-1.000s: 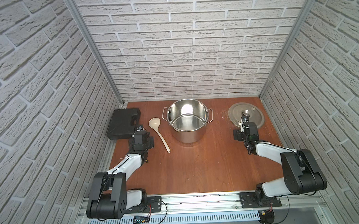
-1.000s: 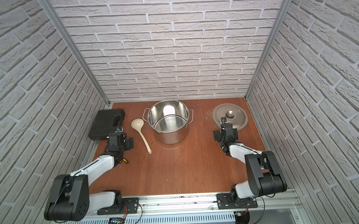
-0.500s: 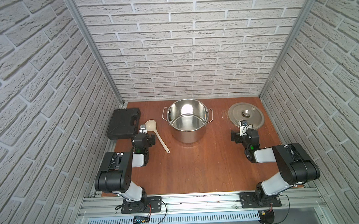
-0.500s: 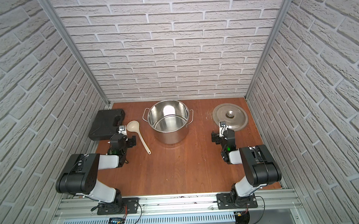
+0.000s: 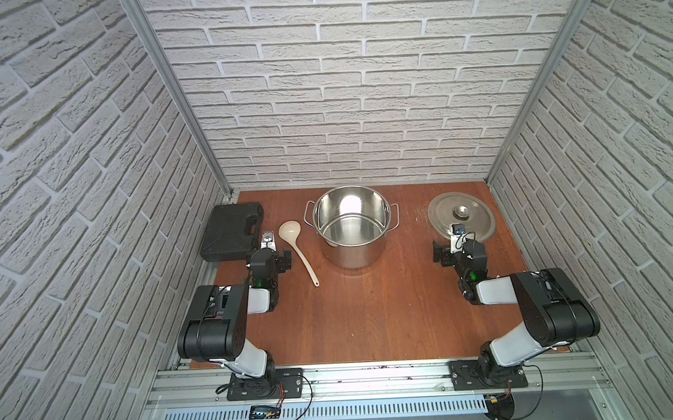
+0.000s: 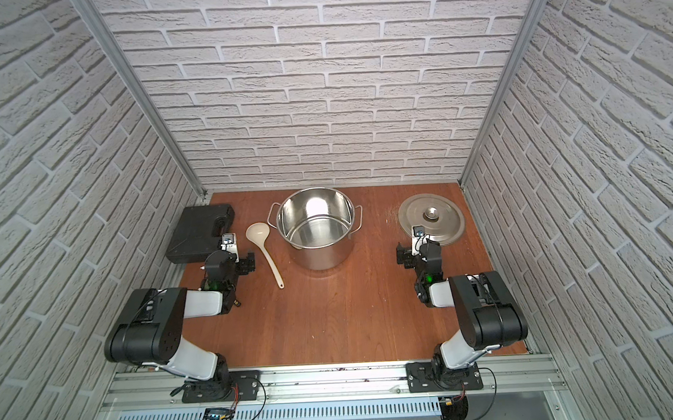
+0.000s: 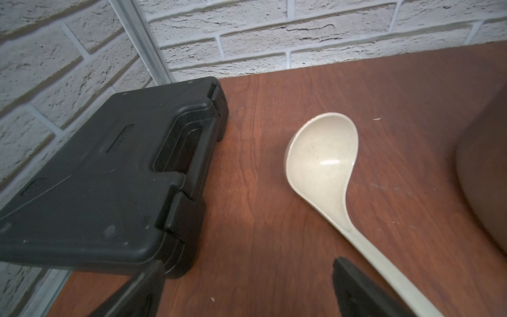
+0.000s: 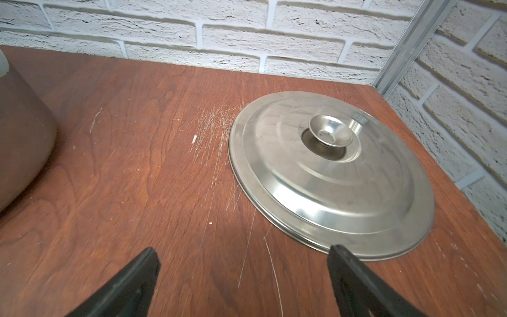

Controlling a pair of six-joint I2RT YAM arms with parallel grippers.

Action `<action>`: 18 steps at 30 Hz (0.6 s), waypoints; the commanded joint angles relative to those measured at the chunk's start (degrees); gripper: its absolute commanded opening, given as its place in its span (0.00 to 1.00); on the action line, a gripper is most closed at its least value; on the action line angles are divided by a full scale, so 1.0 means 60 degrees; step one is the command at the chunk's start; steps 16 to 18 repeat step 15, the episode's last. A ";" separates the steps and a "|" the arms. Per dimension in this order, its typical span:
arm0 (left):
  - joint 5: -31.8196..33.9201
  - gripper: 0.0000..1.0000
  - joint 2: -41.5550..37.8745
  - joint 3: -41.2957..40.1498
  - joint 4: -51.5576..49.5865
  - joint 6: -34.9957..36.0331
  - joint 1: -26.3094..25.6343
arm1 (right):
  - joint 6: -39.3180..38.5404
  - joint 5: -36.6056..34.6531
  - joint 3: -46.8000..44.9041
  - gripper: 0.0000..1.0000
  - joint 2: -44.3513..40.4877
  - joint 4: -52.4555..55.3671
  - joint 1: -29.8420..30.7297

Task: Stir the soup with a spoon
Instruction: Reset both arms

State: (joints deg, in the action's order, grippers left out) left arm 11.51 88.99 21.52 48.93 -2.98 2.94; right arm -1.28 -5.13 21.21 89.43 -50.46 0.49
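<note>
Bench (image 5: 372, 315): nothing lifted. The step reads as the approach to the grasp.

Pot (image 5: 353, 253): mid-back, uncovered. Inside shows bare steel, no soup visible.

Lid (image 5: 445, 213): flat on the bench, well right of the pot.

Black case (image 5: 231, 232): shut, far left, contents hidden.

Spoon (image 5: 290, 232): on the bench between case and pot, bowl up, handle toward the robot.

Left pincer (image 7: 247, 266): gaping, empty, one finger just beside the handle. Next move likely calls for straddling the handle, then closing.

Right pincer (image 8: 244, 251): gaping, empty, near the lid's edge.

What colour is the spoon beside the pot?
The spoon is cream-beige with faint dark speckles; the left wrist view shows it best.
</note>
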 commanded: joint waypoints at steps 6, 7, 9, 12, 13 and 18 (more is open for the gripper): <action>-0.0110 0.98 -0.0008 -0.0040 0.0549 0.0102 0.0016 | 0.0083 -0.0041 0.0066 0.99 -0.0097 -0.0511 -0.0058; -0.0117 0.98 -0.0008 -0.0041 0.0547 0.0102 0.0017 | 0.0091 -0.0021 0.0082 0.99 -0.0082 -0.0486 -0.0056; -0.0110 0.98 -0.0008 -0.0034 0.0547 0.0104 0.0017 | 0.0085 0.0026 0.0189 0.99 -0.0012 -0.0364 -0.0066; -0.0120 0.98 -0.0016 -0.0041 0.0547 0.0104 0.0020 | 0.0086 0.0049 0.0151 0.99 -0.0069 -0.0349 -0.0077; -0.0129 0.98 -0.0009 -0.0038 0.0547 0.0102 0.0011 | 0.0083 0.0038 0.0095 0.99 -0.0105 -0.0423 -0.0072; -0.0125 0.98 -0.0008 -0.0041 0.0539 0.0102 0.0012 | 0.0025 0.0105 0.0023 0.99 -0.0124 -0.0576 -0.0069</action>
